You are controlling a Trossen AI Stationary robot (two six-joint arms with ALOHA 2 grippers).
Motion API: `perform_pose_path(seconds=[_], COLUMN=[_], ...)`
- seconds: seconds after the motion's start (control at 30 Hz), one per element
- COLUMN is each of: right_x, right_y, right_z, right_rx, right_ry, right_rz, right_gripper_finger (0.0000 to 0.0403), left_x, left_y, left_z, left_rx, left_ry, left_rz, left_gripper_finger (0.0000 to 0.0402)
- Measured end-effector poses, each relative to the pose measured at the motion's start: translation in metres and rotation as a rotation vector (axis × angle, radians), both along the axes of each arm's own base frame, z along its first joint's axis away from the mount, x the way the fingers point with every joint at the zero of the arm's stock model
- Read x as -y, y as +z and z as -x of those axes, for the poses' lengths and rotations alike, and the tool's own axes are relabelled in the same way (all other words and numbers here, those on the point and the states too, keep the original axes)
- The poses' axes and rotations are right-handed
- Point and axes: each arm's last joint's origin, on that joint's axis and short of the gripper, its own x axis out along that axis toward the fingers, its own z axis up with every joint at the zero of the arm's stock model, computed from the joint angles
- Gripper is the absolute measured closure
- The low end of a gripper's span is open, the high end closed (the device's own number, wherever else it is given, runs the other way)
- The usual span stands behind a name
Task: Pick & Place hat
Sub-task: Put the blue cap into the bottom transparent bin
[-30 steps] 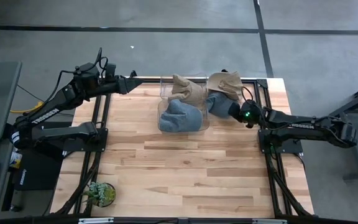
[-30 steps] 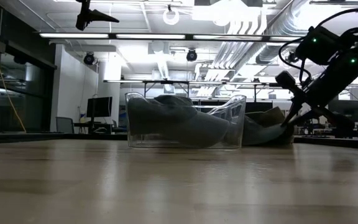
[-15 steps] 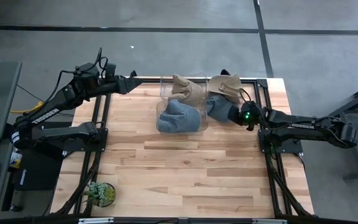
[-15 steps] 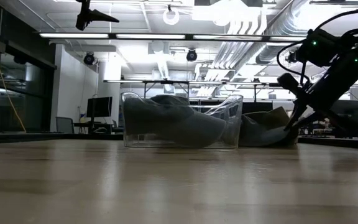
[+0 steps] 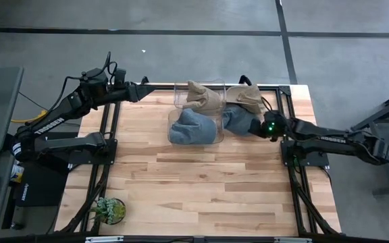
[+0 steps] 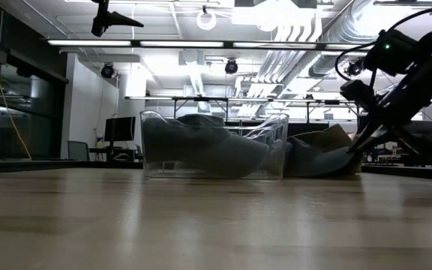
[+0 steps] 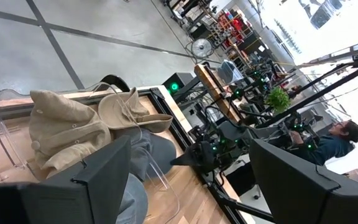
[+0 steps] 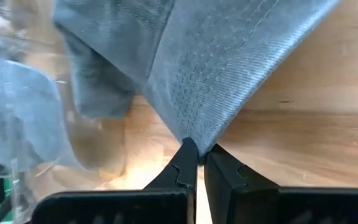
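Hat: soft grey denim hat (image 8: 229, 68) beside clear plastic bin (image 5: 196, 115), prob. light, floppy; right gripper (image 8: 197, 163) fingers pinching brim edge. Left gripper (image 7: 185, 180) spread, idle behind bin.

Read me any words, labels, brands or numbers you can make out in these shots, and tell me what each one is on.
"TROSSEN", white letters along the left arm in the high view, legible but small.
White lettering on the right arm, likely the same brand; too small to read surely.
White lettering on the black box beside the table: too small to read.
Hats, bin and the other views: no readable text.
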Motion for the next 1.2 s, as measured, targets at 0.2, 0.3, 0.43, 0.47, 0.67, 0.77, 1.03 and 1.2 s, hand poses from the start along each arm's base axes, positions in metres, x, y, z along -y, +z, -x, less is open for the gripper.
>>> perform_pose_path(seconds=[0.2,0.3,0.43,0.47,0.67,0.77,1.03,1.2], right_x=[-0.003,-0.005,-0.006,-0.006,-0.008,-0.010,-0.013,-0.015], right_y=[0.011,0.017,0.025,0.027,0.037,0.040,0.041,0.041], right_z=[0.004,0.006,0.008,0.009,0.012,0.014,0.013,0.013], right_rx=[0.086,0.125,0.183,0.200,0.290,0.322,0.361,0.370], right_ry=[0.072,0.092,0.100,0.102,0.117,0.130,0.258,0.313], right_rz=[0.067,0.102,0.168,0.182,0.235,0.232,0.206,0.205], right_gripper_finger=[0.0400,0.0400,0.0400,0.0400,0.0400,0.0400,0.0400,0.0400], left_x=[0.000,0.000,0.000,0.000,0.000,0.000,0.000,0.000], left_y=[0.000,0.000,0.000,0.000,0.000,0.000,0.000,0.000], left_z=[0.000,0.000,0.000,0.000,0.000,0.000,0.000,0.000], left_rx=[0.000,0.000,0.001,0.000,0.002,0.008,0.008,0.008], left_ry=[0.000,0.000,-0.001,-0.001,0.000,0.000,0.000,0.000], left_rz=[0.000,0.000,0.000,0.000,0.005,0.017,0.017,0.018], left_gripper_finger=[0.0099,0.0099,0.0099,0.0099,0.0099,0.0099,0.0099,0.0099])
